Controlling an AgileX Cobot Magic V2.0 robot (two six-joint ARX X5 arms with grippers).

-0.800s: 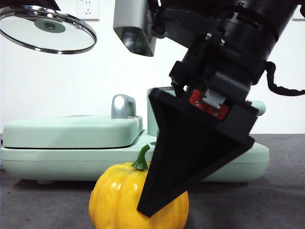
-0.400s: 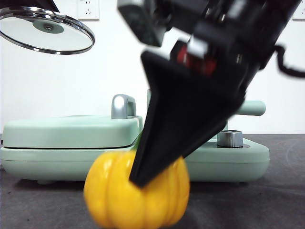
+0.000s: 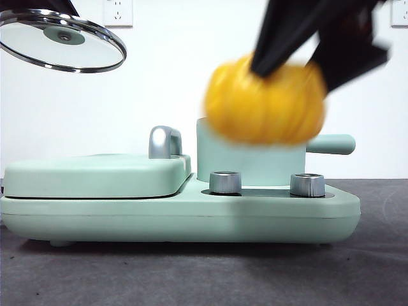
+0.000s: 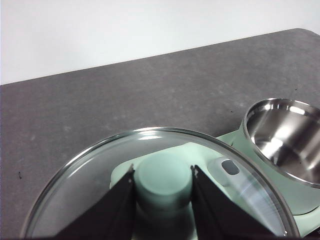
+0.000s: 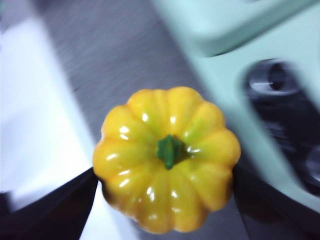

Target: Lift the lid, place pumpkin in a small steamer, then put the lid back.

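The yellow ribbed pumpkin [image 3: 264,101] [image 5: 167,155] hangs blurred in the air, in front of the upper part of the small steamer [image 3: 252,159], with my right gripper [image 3: 319,51] shut on its sides. The steamer [image 4: 286,145] is a mint-green pot with a steel inside and a side handle [image 3: 331,144]; it stands uncovered. High at the left, my left gripper [image 4: 162,182] is shut on the mint knob of the clear glass lid [image 3: 62,39] [image 4: 90,190], holding it in the air well above the flat cover.
The pot sits on a wide mint-green appliance base [image 3: 178,217] with a flat rectangular cover [image 3: 95,175] on its left half, a chrome latch [image 3: 164,141] and two steel knobs [image 3: 225,182]. Dark grey tabletop [image 3: 191,274] lies in front.
My right gripper has lifted the pumpkin off the tabletop, up and to the right, to the height of the pot. The lid and left gripper have stayed in place.
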